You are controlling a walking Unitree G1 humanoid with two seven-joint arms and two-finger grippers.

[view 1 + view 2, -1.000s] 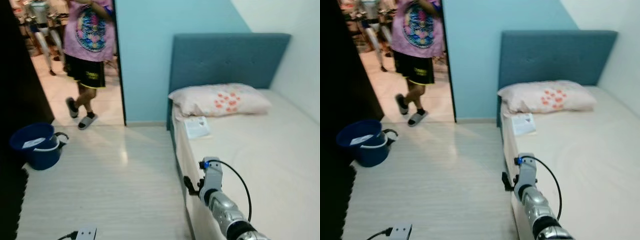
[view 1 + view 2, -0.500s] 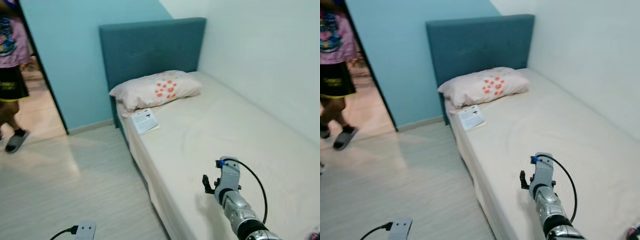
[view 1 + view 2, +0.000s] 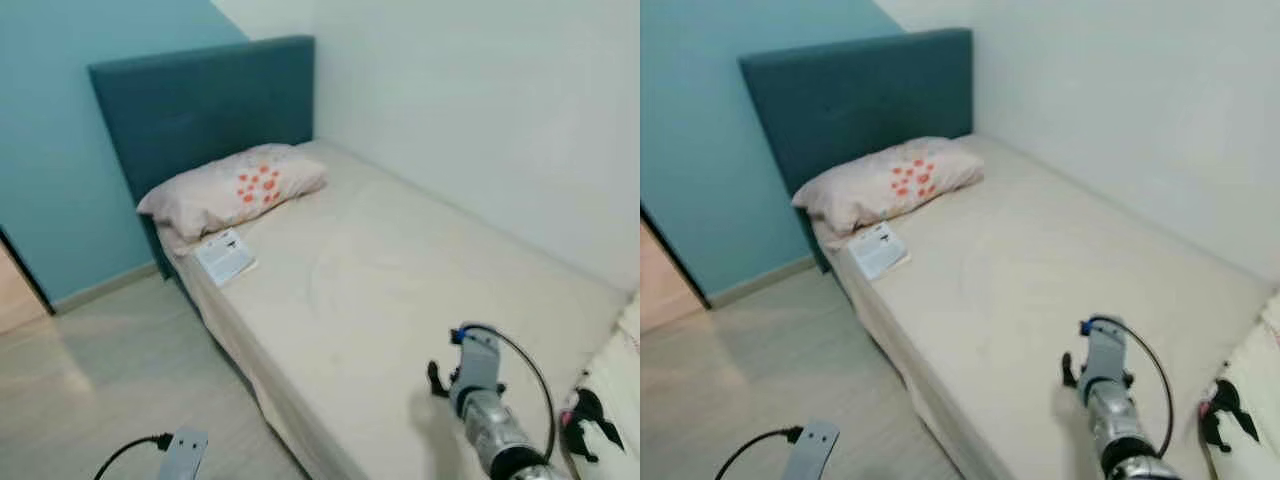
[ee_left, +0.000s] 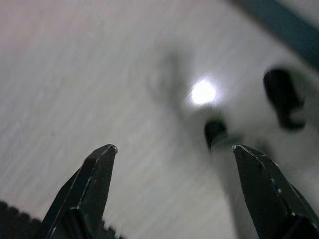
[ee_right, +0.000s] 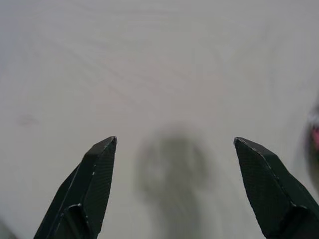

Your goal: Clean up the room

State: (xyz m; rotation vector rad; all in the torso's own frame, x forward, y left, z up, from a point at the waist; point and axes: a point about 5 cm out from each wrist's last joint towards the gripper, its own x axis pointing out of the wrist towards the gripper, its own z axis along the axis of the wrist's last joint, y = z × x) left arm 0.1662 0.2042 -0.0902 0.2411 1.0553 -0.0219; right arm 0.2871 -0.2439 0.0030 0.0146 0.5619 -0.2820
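Observation:
A beige bed fills the middle of the eye views, with a white pillow with orange dots at its head and a white booklet lying beside it. At the bed's near right lies a white cloth with a black and pink figure printed on it. My right arm reaches over the mattress, and its gripper is open above bare sheet with nothing between the fingers. Over pale, blurred floor my left gripper is open and holds nothing.
A teal headboard stands against the blue wall, and a white wall runs along the bed's far side. Part of my left gripper, with a black cable, shows above the pale floor at the lower left. Floor stretches left of the bed.
The camera has swung to the right: the person and the blue bucket have left the picture, only a corner of the doorway still shows, and the cloth at the bed's near right has come in. My right arm stays raised.

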